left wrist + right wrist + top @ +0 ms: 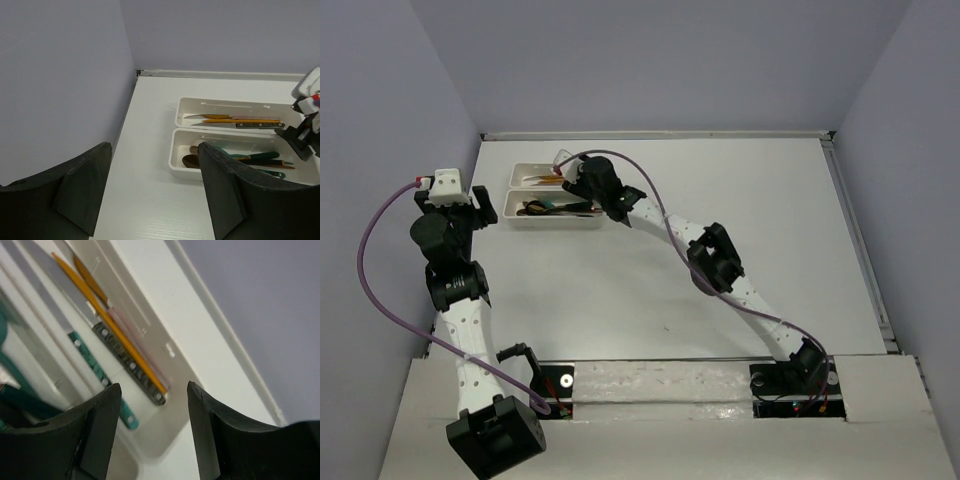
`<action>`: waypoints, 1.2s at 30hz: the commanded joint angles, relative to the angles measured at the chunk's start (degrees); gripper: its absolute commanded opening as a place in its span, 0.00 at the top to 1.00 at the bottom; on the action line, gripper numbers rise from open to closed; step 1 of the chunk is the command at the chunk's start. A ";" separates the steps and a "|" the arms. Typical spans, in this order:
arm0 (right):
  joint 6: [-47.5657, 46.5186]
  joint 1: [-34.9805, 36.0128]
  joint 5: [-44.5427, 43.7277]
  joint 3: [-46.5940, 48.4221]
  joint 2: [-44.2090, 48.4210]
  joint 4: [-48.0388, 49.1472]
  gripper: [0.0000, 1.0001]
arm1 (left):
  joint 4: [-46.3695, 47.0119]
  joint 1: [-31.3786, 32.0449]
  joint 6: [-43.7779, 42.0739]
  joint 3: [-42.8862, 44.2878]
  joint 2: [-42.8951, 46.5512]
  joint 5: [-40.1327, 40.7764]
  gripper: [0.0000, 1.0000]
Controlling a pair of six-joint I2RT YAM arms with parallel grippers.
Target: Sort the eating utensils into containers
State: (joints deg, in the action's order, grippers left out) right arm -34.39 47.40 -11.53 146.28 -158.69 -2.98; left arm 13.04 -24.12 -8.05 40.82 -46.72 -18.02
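Two white trays stand side by side at the table's back left: the far tray (520, 172) and the near tray (512, 212). In the left wrist view the far tray (230, 100) holds orange and dark-handled knives (240, 120). The near tray (173, 150) holds a brown spoon (190, 160) and teal utensils (260, 156). My right gripper (570, 180) hovers open and empty over the trays' right end. Its wrist view shows its jaws (154, 386) above an orange knife (107, 325), a riveted dark handle (130, 367) and a teal handle (100, 375). My left gripper (152, 187) is open and empty, left of the trays.
The lavender side wall (60, 90) runs close along the table's left edge beside my left gripper. The back wall rail (225, 73) lies just behind the far tray. The right arm (720, 265) stretches diagonally across the table's middle.
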 commanded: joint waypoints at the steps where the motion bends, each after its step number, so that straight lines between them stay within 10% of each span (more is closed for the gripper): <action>1: 13.20 -0.02 4.14 -12.65 23.39 -10.97 0.34 | 2.43 -0.31 -0.03 0.67 0.58 -1.75 0.19; 5: 18.72 -2.74 5.28 -29.09 40.19 -22.83 0.30 | 2.52 -0.23 -0.03 0.58 0.84 -2.54 0.19; 8: 23.74 -7.22 8.27 -39.20 48.46 -35.57 0.00 | 2.52 -0.14 -0.12 0.49 1.19 -3.07 0.19; 15: 31.13 -15.13 7.67 -64.07 59.37 -43.06 0.01 | 2.43 -0.05 0.06 0.40 1.54 -4.74 0.19; 36: 30.00 -16.20 3.80 -76.67 52.43 -43.34 0.18 | 1.82 -0.05 0.23 0.49 1.45 -6.15 0.19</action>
State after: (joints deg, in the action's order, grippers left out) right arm -4.27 31.51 -6.11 70.37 -104.84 -46.48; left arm 13.02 -24.12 -8.05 40.82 -46.22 -22.98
